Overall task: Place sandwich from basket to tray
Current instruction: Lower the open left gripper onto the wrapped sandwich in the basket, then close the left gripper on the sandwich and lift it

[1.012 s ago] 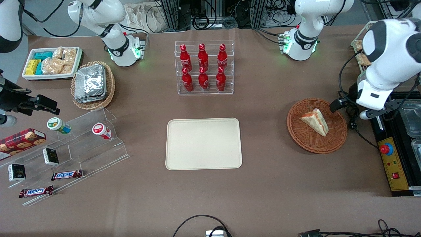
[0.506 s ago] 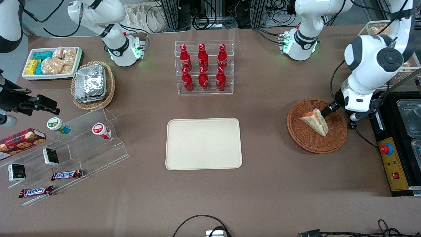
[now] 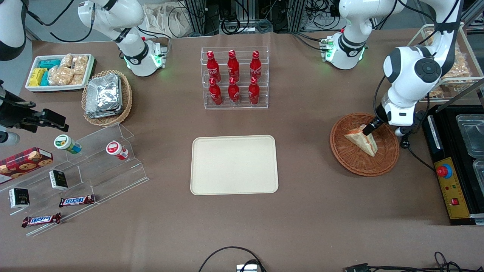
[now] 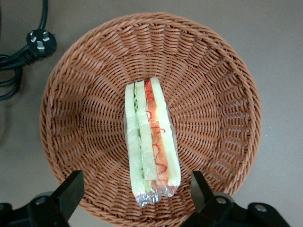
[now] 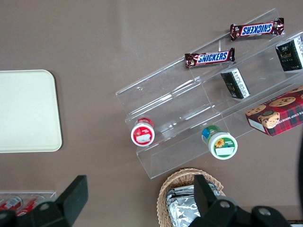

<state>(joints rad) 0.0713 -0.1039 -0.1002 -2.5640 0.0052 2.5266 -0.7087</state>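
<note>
Front view: sandwich (image 3: pixel 363 140) lies in the basket (image 3: pixel 349 160), which sits toward the working arm's end of the surface, about midway between the edge w/ the robot bases and the front camera's edge. End effector (image 3: pixel 368 129) is just above the sandwich's upper end, over the basket interior. Tray (image 3: pixel 234 165) sits mid-surface, bare, well apart from basket. So nothing delivered yet; approx. at the approach stage, pre-grasp.

Left wrist view: sandwich (image 4: pixel 150 142) on its side in basket (image 4: pixel 222 94) centre, filling edge up, wrap intact. End effector (image 4: pixel 137 198) is released, fingers (image 4: pixel 71 189) spread wide either side of the sandwich's foil-crimped end, not touching it.

Left to do, as I judge it: descend, close on sandwich, lift, carry to tray, set down.

Right wrist view: one end of the tray (image 5: pixel 28 113) shows, bare.
</note>
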